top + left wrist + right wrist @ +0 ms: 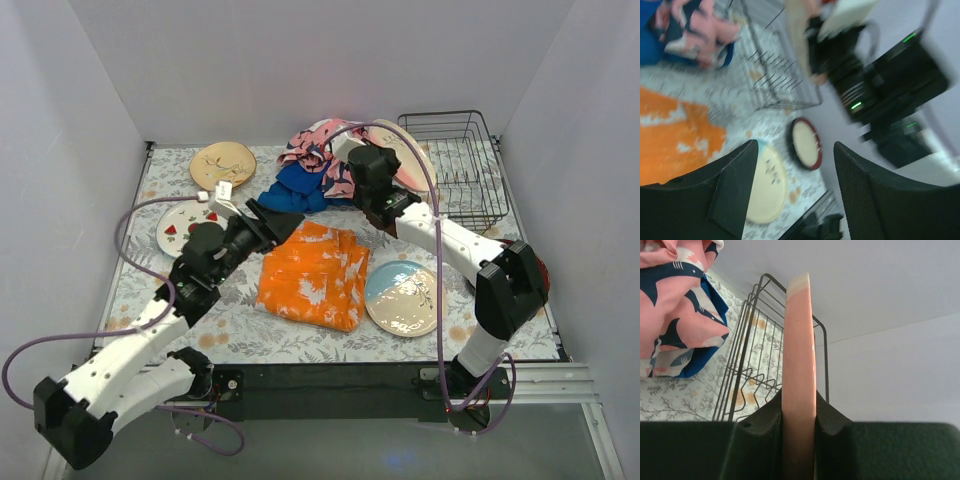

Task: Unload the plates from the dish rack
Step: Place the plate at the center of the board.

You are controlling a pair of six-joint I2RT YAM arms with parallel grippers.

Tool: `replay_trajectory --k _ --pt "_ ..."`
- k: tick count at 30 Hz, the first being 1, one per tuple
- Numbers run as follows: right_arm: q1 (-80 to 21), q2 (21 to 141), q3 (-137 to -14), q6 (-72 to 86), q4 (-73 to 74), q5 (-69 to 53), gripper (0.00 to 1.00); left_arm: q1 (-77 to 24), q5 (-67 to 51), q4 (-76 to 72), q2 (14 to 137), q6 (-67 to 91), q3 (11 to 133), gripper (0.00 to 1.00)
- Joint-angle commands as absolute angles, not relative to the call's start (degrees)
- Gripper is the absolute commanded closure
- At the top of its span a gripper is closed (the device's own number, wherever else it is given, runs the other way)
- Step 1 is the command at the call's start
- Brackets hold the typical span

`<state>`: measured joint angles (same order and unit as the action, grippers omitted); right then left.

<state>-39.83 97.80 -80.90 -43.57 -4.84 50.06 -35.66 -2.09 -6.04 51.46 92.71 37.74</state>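
Observation:
My right gripper [383, 155] is shut on the rim of a pink plate [408, 150] and holds it on edge just left of the dark wire dish rack [455, 165]. The right wrist view shows the plate [799, 340] edge-on between my fingers [765, 425], with the rack [757, 365] behind it. No plates show in the rack. My left gripper [275, 222] is open and empty above the table's middle. On the table lie a tan leafy plate [222, 163], a watermelon-print plate [180, 228], a blue-cream plate [405, 297] and a red-rimmed plate [805, 142]. The striped plate is out of view.
An orange cloth [312, 273] lies mid-table beside the blue-cream plate. A pink and blue cloth heap [310, 170] sits at the back, left of my right gripper. The right arm [450, 240] crosses in front of the rack. White walls close in on three sides.

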Motion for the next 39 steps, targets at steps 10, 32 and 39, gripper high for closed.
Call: replay_trajectory --k 10,32,39 --pt "-61.95 88.06 -53.04 -93.69 -71.15 60.19 0.99 -34.02 5.1 29.43 58.68 73.66 80.75 0.38" --pt "-79.89 92.9 -43.42 -110.13 -98.17 66.45 0.99 -9.93 -49.91 21.56 77.6 70.48 73.06 0.34" --pt "-80.24 91.67 -44.12 -107.67 -98.26 66.36 0.99 -9.93 -52.64 15.65 79.36 73.47 66.63 0.34"
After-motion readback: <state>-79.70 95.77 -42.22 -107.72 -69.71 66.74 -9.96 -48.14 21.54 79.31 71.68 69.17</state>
